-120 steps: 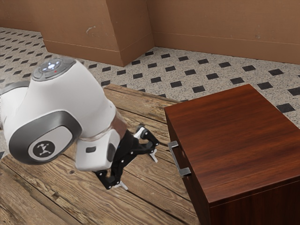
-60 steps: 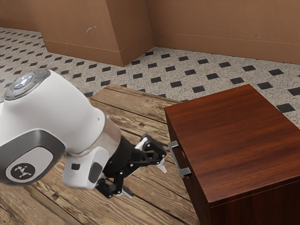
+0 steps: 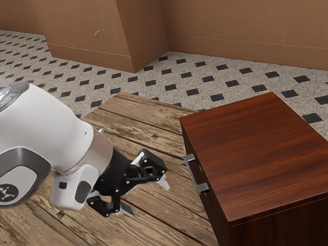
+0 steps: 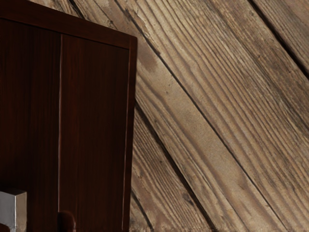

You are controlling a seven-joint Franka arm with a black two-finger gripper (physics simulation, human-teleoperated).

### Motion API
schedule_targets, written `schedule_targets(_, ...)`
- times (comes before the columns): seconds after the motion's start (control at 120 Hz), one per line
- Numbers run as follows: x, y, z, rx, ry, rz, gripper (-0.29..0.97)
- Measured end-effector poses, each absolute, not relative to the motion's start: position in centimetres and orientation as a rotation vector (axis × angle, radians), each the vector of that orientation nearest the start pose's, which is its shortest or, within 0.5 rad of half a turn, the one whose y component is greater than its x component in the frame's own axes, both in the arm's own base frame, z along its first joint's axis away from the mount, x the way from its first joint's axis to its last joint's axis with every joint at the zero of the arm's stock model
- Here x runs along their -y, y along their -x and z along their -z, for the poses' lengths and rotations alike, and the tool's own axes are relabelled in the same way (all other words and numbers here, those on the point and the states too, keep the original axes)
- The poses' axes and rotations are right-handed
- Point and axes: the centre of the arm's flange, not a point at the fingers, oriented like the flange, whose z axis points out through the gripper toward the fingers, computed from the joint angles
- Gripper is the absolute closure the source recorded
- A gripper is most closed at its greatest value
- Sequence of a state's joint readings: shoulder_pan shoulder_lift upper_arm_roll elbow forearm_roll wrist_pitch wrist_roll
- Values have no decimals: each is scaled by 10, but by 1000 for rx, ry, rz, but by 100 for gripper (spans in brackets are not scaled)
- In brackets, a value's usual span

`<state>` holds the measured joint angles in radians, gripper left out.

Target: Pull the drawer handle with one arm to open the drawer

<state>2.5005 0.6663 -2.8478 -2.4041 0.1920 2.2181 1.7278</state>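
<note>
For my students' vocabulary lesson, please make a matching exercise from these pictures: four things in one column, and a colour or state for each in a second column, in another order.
Things:
1. gripper
2. drawer handle
3. cabinet
4. floor

Colour or state:
A. silver
B. open, holding nothing
C. black and pale tiles
D. dark reddish wood

Pairs: 1-B, 2-A, 3-D, 4-C

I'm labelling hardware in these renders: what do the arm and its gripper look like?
The arm is glossy white with rounded shells, a grey joint cap bearing a white emblem, and a silvery wrist band. The gripper is black linkage with pale fingertips.
</note>
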Motion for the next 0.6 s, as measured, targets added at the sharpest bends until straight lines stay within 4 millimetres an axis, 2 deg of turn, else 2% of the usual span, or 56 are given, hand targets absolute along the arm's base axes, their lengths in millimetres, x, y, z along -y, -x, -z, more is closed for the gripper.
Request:
schedule_targets(0.425, 103, -397, -577, -2444, 1271, 573, 0)
schedule_targets(0.508, 94, -405, -571, -2438, 1297, 568, 0)
schedule_targets(0.6, 94, -411, -564, -2439, 1299, 557, 0)
